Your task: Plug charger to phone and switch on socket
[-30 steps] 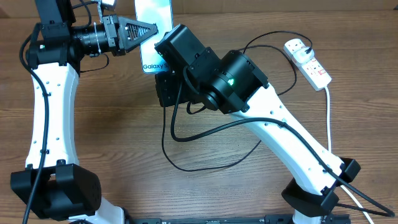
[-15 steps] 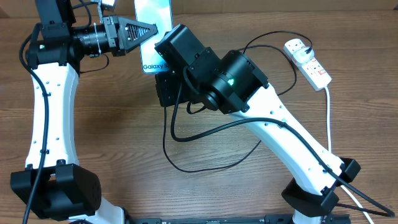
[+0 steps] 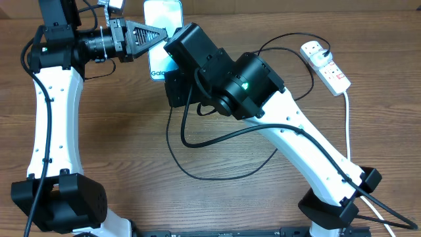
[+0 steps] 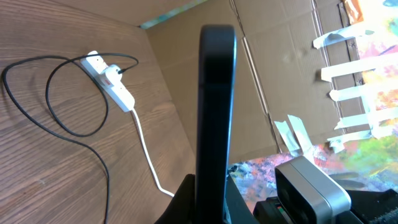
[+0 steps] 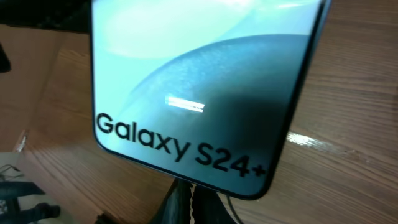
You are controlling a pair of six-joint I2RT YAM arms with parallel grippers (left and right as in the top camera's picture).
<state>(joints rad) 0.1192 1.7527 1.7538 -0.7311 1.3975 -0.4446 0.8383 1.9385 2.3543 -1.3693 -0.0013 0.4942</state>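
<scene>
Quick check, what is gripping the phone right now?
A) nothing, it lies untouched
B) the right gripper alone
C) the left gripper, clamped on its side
C: the left wrist view shows the phone edge-on, rising from between that arm's own fingers, and overhead the left gripper meets the phone's side edge.

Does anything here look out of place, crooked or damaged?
Only the phone: it seems held above the table, clamped in the left gripper, not lying flat. The charger lies in loose loops. No damage shows.
</scene>
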